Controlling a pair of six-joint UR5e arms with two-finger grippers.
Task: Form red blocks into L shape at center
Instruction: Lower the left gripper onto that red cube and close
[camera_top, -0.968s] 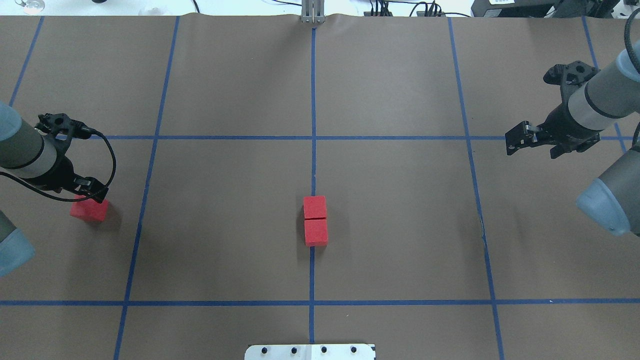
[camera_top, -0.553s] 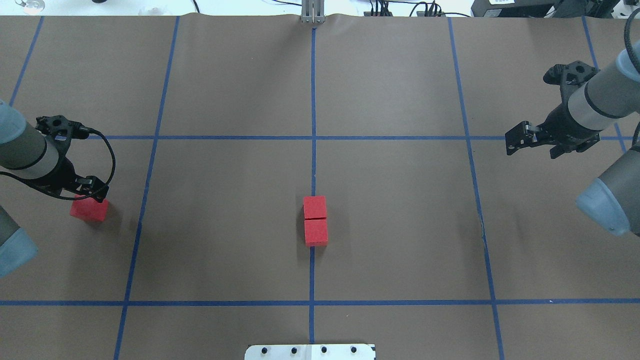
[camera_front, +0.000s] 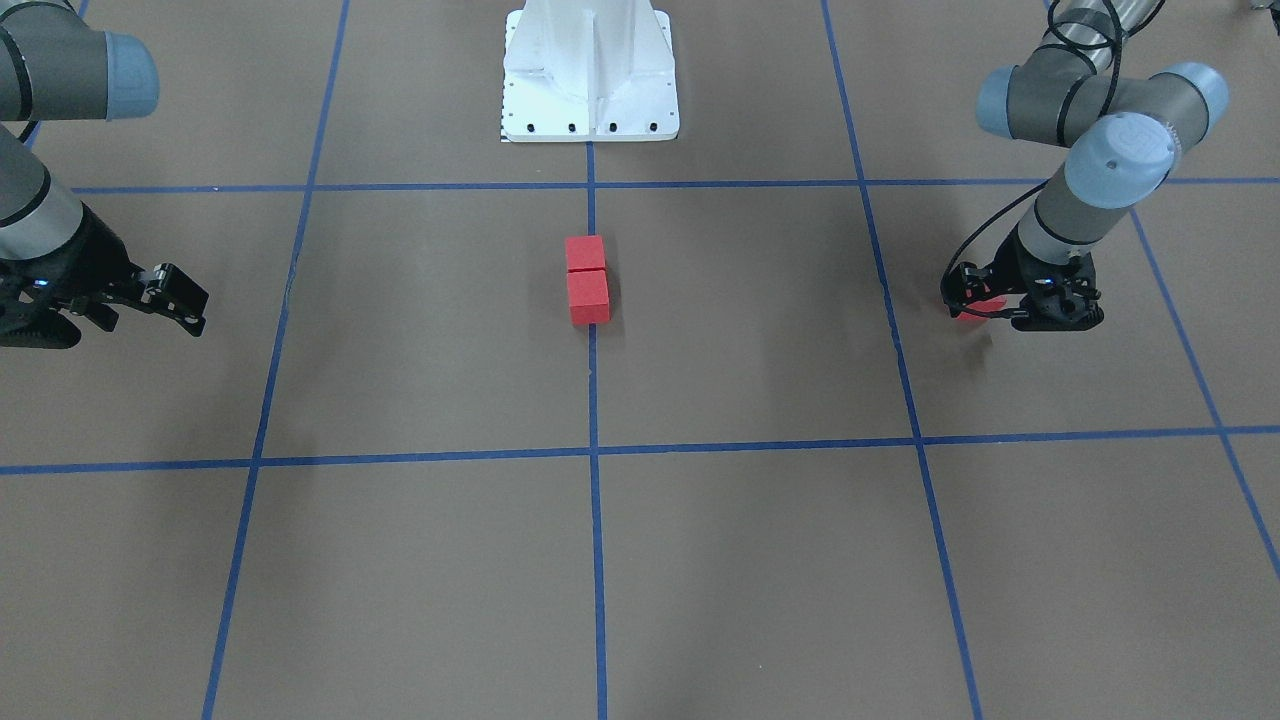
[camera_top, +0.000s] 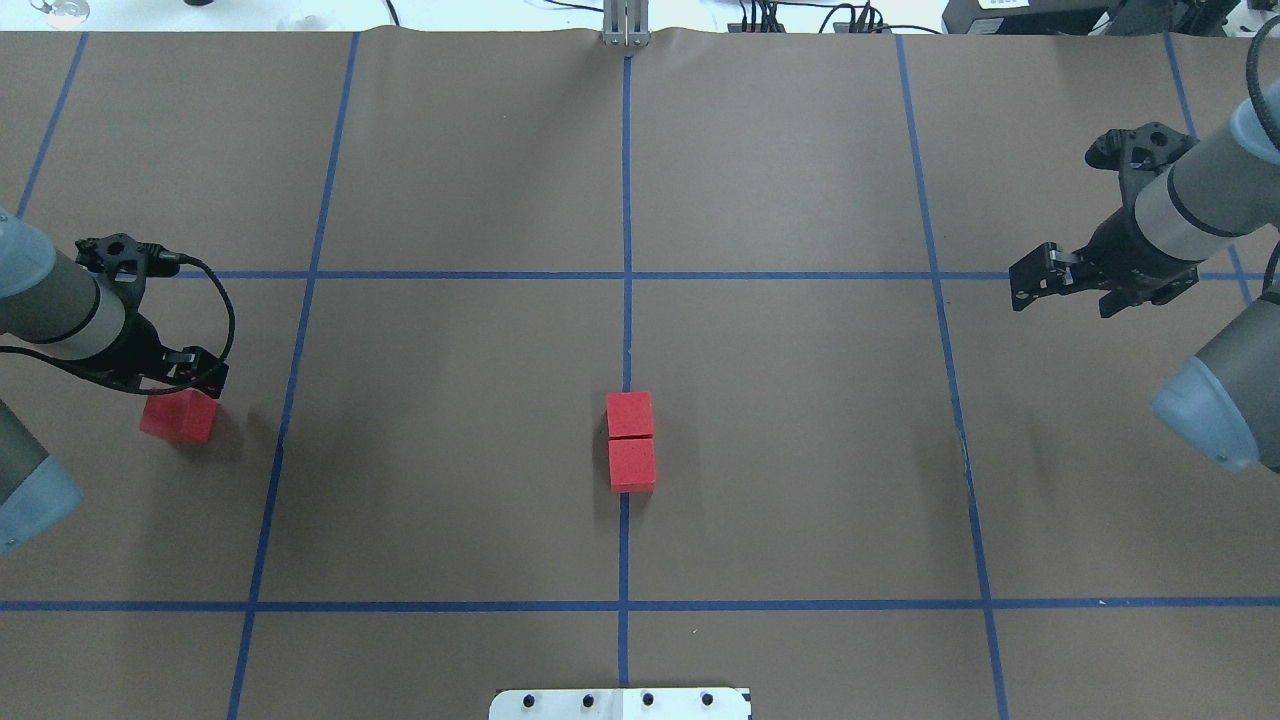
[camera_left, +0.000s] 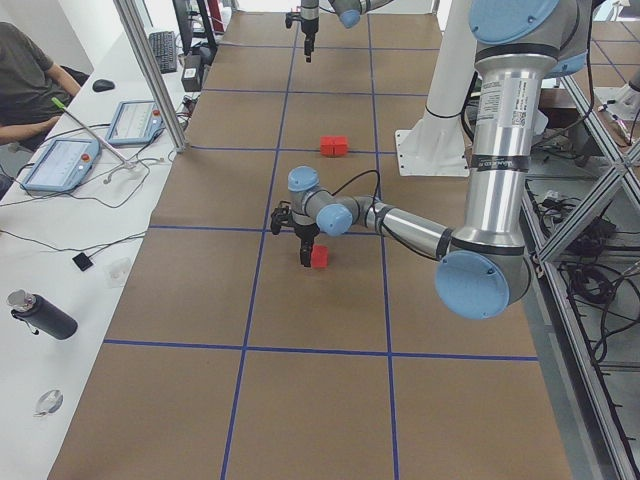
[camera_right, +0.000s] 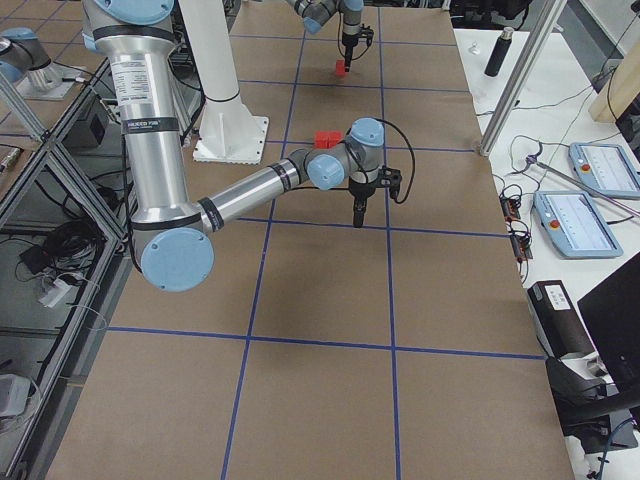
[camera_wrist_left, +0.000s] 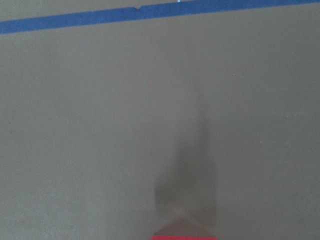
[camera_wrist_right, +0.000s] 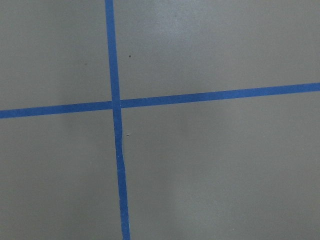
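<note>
Two red blocks (camera_top: 629, 414) lie touching end to end on the middle tape line (camera_top: 626, 200) at the center (camera_top: 626, 350) of the counter (camera_top: 800, 450), making a short straight bar. The third red block (camera_top: 178, 418) sits well apart from them, near the counter's left edge. The left gripper (camera_top: 200, 376) hangs just over that block's far side; I cannot tell whether its fingers are spread. The right gripper (camera_top: 1030, 283) hovers near the right edge, holding nothing; I cannot tell whether its fingers are spread either.
</note>
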